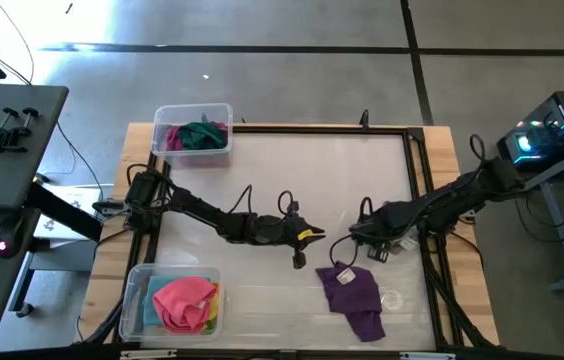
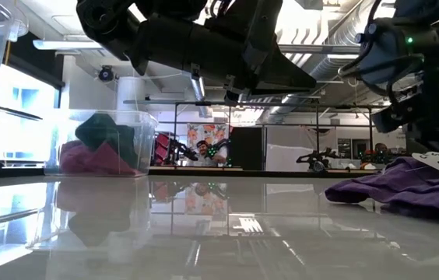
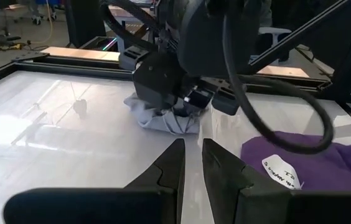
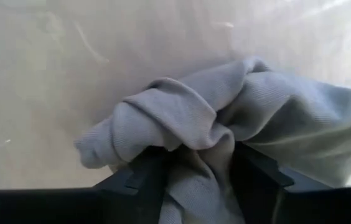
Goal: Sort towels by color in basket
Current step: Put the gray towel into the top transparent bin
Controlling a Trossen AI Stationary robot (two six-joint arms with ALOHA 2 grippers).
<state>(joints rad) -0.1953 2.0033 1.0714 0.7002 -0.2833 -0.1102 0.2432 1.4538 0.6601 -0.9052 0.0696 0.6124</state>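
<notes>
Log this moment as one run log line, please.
right claw: closing on grey towel, low at table | left claw: nearly shut, empty, mid-table | purple towel: loose on table

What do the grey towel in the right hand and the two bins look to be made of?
Grey towel: a soft, matte, fine-ribbed knit by the look, bunching into rounded folds between the right hand fingers. Far bin and near bin: probably clear, glossy plastic, since the towels inside show through the walls.

towel (image 1: 353,297) right of bin (image 1: 133,300), second bin (image 1: 162,112) behind
</notes>
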